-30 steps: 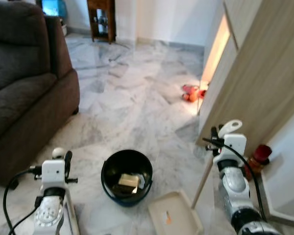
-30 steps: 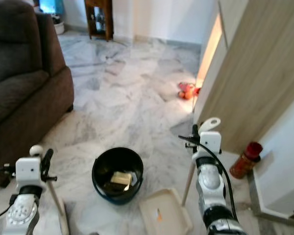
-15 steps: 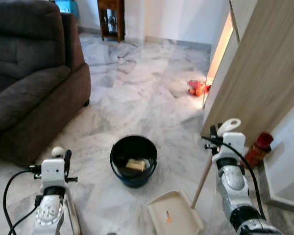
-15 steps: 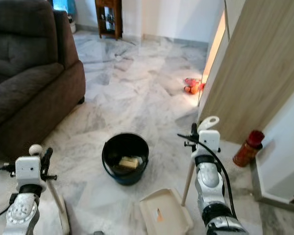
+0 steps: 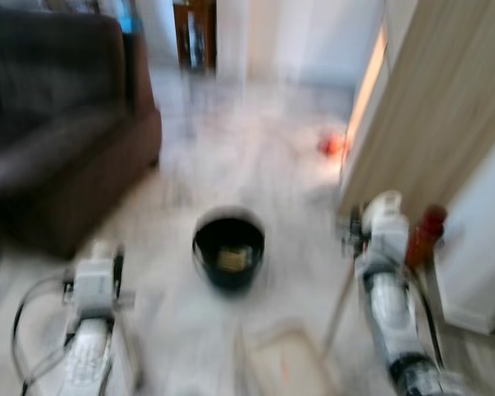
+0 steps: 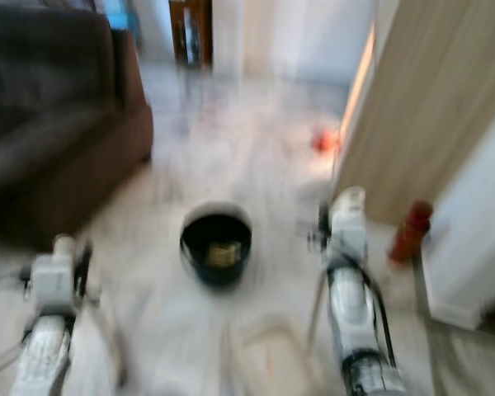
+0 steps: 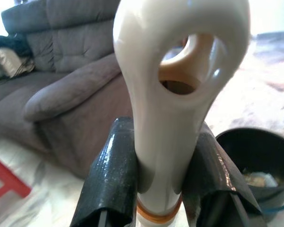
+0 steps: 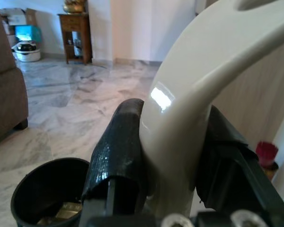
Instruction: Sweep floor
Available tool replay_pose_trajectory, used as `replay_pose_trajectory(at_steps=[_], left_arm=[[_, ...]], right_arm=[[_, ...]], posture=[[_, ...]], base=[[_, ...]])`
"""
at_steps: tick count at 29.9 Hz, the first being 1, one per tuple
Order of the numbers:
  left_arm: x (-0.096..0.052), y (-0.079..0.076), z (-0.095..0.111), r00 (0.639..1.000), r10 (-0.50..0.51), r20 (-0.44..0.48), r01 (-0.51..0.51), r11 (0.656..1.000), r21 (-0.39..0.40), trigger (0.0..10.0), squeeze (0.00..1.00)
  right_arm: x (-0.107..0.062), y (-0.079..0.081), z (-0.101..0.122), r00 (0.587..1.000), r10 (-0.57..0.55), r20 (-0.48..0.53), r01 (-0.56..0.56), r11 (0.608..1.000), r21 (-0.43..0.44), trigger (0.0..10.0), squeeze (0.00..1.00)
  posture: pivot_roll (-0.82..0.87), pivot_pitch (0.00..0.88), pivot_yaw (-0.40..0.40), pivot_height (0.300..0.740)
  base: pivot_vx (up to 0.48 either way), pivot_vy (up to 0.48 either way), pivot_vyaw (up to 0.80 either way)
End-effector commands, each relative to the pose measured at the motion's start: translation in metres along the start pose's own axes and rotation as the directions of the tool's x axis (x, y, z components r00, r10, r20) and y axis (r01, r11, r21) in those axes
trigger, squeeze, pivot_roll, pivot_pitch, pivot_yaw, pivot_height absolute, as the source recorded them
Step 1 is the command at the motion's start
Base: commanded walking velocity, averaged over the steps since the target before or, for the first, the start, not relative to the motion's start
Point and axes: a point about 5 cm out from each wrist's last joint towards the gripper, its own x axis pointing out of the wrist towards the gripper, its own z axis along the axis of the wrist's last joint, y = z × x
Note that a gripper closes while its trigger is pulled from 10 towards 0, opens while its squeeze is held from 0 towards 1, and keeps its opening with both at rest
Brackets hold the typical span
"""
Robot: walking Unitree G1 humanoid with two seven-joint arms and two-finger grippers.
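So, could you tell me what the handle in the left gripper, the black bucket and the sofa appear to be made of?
The handle clamped in the left gripper looks like glossy cream plastic, moulded smooth with a hanging hole. The black bucket seems plastic too, with a dull sheen on its rim. The sofa looks like soft grey-brown fabric, matte and stitched into cushions.

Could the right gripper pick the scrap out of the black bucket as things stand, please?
Probably not: the right gripper is shut on a cream handle, so its fingers are occupied, though the black bucket on the floor ahead is open-topped and nothing covers the scrap inside.
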Motion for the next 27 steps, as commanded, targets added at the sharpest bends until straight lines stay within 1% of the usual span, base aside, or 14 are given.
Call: replay_pose_trajectory(at_steps=[1,4,11,16,20,21,24,27], left_arm=[[0.011,-0.002,0.013,0.998,0.0,0.057,0.0,1.0,-0.002,10.0,0.0],[0.015,-0.003,0.014,0.998,-0.004,0.062,0.004,1.0,-0.004,10.0,0.0],[0.017,-0.002,0.015,0.998,-0.008,0.065,0.008,1.0,0.003,10.0,0.0],[0.018,-0.003,0.013,0.998,-0.011,0.061,0.011,1.0,0.0,10.0,0.0],[0.021,-0.007,0.013,0.998,-0.013,0.057,0.013,1.0,-0.006,10.0,0.0],[0.022,-0.01,0.013,0.998,-0.019,0.056,0.02,1.0,-0.011,10.0,0.0],[0.025,-0.014,0.014,0.998,-0.023,0.054,0.024,1.0,-0.014,10.0,0.0],[0.026,-0.013,0.014,0.998,-0.015,0.055,0.016,1.0,-0.016,10.0,0.0]], right_arm=[[0.01,0.0,0.014,0.999,0.004,0.049,-0.004,1.0,-0.008,10.0,0.0],[0.011,0.0,0.014,0.999,-0.005,0.045,0.005,1.0,-0.002,10.0,0.0],[0.009,0.0,0.012,0.999,-0.012,0.041,0.012,1.0,0.007,10.0,0.0],[0.006,0.0,0.008,1.0,-0.008,0.03,0.008,1.0,0.0,10.0,0.0],[0.007,-0.004,0.01,0.999,-0.013,0.032,0.013,1.0,-0.005,10.0,0.0],[0.009,-0.007,0.011,0.999,-0.018,0.032,0.019,1.0,-0.01,10.0,0.0],[0.01,-0.011,0.012,0.999,-0.031,0.03,0.031,0.999,-0.011,10.0,0.0],[0.009,-0.016,0.011,0.998,-0.055,0.022,0.055,0.998,0.004,10.0,0.0]], posture=[[0.1,0.0,-0.053,0.74],[0.09,0.0,-0.043,0.74],[0.09,0.0,-0.039,0.74],[0.08,0.0,-0.044,0.74],[0.06,0.0,-0.05,0.74],[0.06,0.0,-0.053,0.74],[0.05,0.0,-0.059,0.74],[0.06,0.0,-0.067,0.74]], base=[[0.0,0.0,0.0],[0.0,0.0,0.0],[0.0,0.0,0.0],[0.0,0.0,0.0],[0.0,0.0,0.0],[0.0,0.0,0.0],[0.0,0.0,0.0],[0.0,0.0,0.0]])
